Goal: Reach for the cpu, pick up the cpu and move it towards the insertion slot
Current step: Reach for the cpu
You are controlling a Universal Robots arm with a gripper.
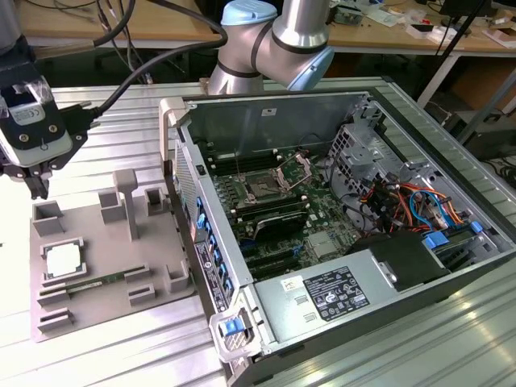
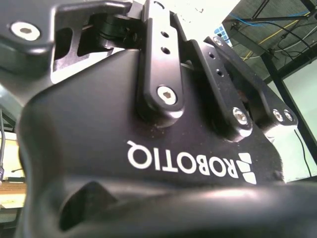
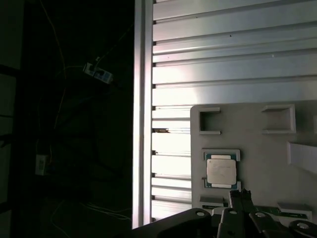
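Found the gripper [image 1: 36, 189] hanging nose-down above the outer corner of the grey fixture plate [image 1: 101, 242], at the exterior view's left, clear of everything beneath. Made out its fingers drawn together; saw nothing clamped in it. Picked out the same gripper [image 3: 241, 198] in the first wrist view, just beside the cpu [image 3: 221, 171] yet apart from it. Judged the reach as under way and the pick-up as not yet done.

Spotted the cpu [image 1: 63, 260] lying flat, metal top upward, seated in a shallow square pocket of the plate. Saw it hemmed by low raised ledges, presumably to fix position and squareness for a straight downward grasp. Noted a long green memory stick [image 1: 95, 283] bedded in a groove just beside it, toward the plate's nearer edge, seemingly parked in the same orderly way. Saw the plate itself resting on the slatted aluminium table [image 1: 121, 113].

Placed the insertion slot [image 1: 262, 189] well apart, toward the exterior view's right, on the green motherboard [image 1: 322, 218] inside the opened computer case [image 1: 266, 121]. Found the retention bracket [image 1: 296, 168] apparently swung up, probably to leave the socket bare for receiving the chip.
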